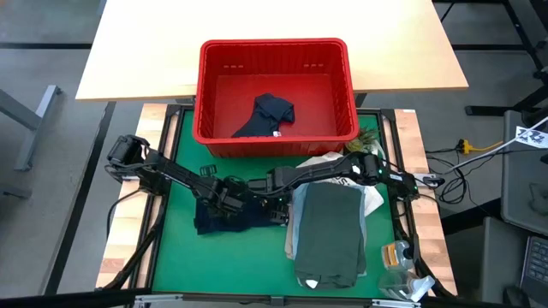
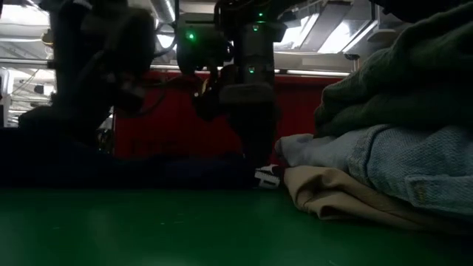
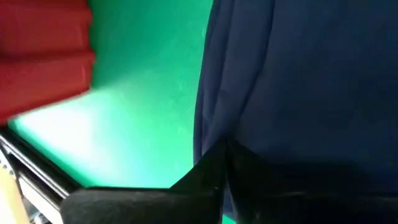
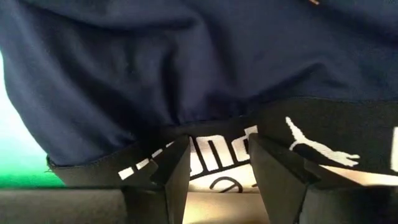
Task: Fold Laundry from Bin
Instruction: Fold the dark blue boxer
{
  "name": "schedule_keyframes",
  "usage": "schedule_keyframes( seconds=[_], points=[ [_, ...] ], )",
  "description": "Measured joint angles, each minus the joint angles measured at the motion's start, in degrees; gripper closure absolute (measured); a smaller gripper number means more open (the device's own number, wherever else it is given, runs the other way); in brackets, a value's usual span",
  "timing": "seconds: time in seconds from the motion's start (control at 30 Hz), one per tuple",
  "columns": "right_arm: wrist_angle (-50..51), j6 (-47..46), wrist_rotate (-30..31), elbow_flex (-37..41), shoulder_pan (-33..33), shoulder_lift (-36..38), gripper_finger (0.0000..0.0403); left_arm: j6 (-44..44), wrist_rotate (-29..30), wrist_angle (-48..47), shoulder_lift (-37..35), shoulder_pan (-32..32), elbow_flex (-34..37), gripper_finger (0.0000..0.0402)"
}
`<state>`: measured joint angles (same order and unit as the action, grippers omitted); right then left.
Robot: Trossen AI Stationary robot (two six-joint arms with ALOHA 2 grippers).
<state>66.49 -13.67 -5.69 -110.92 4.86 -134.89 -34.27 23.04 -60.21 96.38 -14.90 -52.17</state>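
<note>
Both arms stretched low toward the middle of the green mat (image 1: 171,257), meeting over the navy shorts (image 1: 224,216). Left gripper (image 1: 233,198) clamped on the shorts' navy cloth. Right gripper (image 1: 278,205) at the lettered waistband (image 4: 249,149), fingers (image 4: 174,177) parted astride it. Just right of it, the folded stack topped by the olive garment (image 1: 330,235). Beyond both, the red bin (image 1: 274,60) holding another dark garment (image 1: 270,115).

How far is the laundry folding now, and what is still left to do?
Done: a folded stack lies on the green mat's right side, the olive-green garment on top.
In hand: the navy shorts lie on the mat; the left gripper is shut on the fabric, and the right gripper stands at the lettered waistband, fingers apart.
Left: one dark garment lies in the red bin.
</note>
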Motion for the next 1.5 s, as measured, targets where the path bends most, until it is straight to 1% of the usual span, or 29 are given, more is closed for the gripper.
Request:
schedule_keyframes(
  seconds=[0.17,0.37,0.6,0.73,0.97,1.23,1.37,1.43,1.5],
  points=[
    [-0.7,0.0,0.0,0.3,0.0,0.0,0.0238,-2.1,0.0,1.0,0.0,0.6,4.9,0.0399],
    [-0.7,0.0,0.0,0.3,0.0,0.0,0.0238,-5.5,-0.7,-0.9,0.0,1.5,9.0,0.0400],
    [-0.8,0.0,0.0,0.3,0.0,0.0,0.0238,-6.2,-1.3,-2.5,0.0,1.4,9.3,0.0400],
    [-0.4,0.0,0.0,0.1,0.0,-0.1,0.0238,-6.2,-1.4,-4.4,0.0,1.2,7.9,0.0400],
    [3.3,-0.2,0.2,-3.4,0.0,-0.6,0.0238,-6.1,-1.4,-10.6,0.0,-0.6,3.7,0.0400],
    [4.1,0.2,4.8,-9.3,0.0,-0.5,0.0238,-6.1,-1.1,-15.8,0.0,-4.0,-1.7,0.0399],
    [3.9,0.5,7.8,-10.9,-0.1,-0.5,0.0238,-6.1,-1.1,-18.1,0.0,-5.9,-4.8,0.0399],
    [3.9,0.5,7.7,-11.0,-0.1,-0.4,0.0238,-6.1,-1.8,-18.2,0.0,-7.3,-6.4,0.0399],
    [4.1,0.5,6.2,-11.0,0.0,-0.4,0.0238,-6.1,-3.9,-17.9,0.0,-8.6,-8.3,0.0399]
  ],
)
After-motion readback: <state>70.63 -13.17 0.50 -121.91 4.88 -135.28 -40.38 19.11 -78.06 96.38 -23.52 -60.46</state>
